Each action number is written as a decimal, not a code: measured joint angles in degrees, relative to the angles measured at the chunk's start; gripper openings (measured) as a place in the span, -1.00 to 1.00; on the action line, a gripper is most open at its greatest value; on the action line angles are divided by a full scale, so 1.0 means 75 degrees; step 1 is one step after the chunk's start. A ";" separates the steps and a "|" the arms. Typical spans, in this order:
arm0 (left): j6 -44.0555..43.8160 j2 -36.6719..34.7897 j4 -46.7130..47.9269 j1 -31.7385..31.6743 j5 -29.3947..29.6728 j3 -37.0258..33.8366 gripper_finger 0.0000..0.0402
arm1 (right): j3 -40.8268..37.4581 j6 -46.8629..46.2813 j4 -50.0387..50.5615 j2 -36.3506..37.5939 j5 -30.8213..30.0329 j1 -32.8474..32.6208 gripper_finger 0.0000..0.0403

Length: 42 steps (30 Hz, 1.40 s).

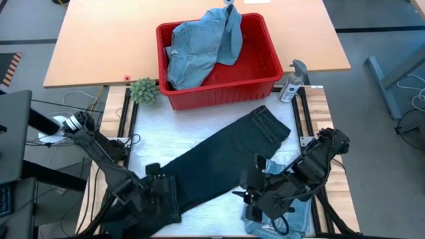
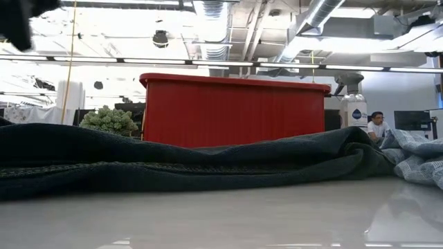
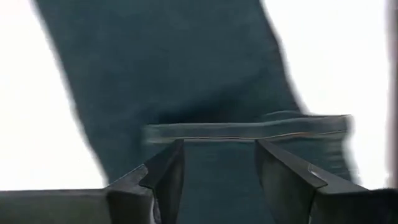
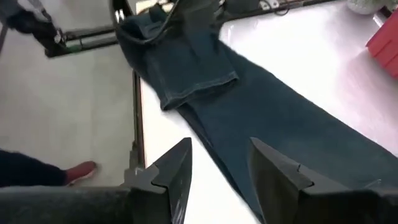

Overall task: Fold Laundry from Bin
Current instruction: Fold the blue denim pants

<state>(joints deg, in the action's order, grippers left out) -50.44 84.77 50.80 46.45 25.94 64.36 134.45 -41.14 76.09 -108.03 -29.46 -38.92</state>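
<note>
Matt dark denim trousers [image 1: 219, 159], glossy red plastic bin [image 1: 265, 53], smooth white tabletop [image 1: 153, 136].

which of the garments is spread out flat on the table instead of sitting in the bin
The long dark navy trousers, lying diagonally across the white table surface. One light blue denim piece is heaped in the red bin instead.

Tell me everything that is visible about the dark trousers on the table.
The dark trousers look like navy denim with stitched seams. They lie flat and stretched diagonally on the white table top, waistband near the red bin, leg hems at the front left. One hem lies folded over. The left gripper sits at the leg end; the right gripper is beside the legs. A light blue garment lies close by.
</note>
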 joint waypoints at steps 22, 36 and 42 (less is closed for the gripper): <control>0.2467 -0.2274 -0.1966 -0.3379 -0.3796 -0.3287 -0.02 | -0.0006 -0.1178 0.0044 0.0000 -0.0075 -0.1172 -0.12; 0.2956 -0.1933 -0.2865 -0.3245 -0.4713 -0.3877 -0.04 | -0.0006 -0.1280 0.0054 -0.0003 -0.0113 -0.0828 -0.12; 0.3498 -0.1224 -0.3038 -0.3329 -0.5434 -0.3882 -0.21 | -0.0004 -0.1277 0.0041 -0.0003 -0.0110 -0.0737 -0.12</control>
<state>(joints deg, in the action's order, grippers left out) -24.21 75.59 28.01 21.48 -14.82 35.24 134.42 -50.72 76.40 -108.05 -30.28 -44.45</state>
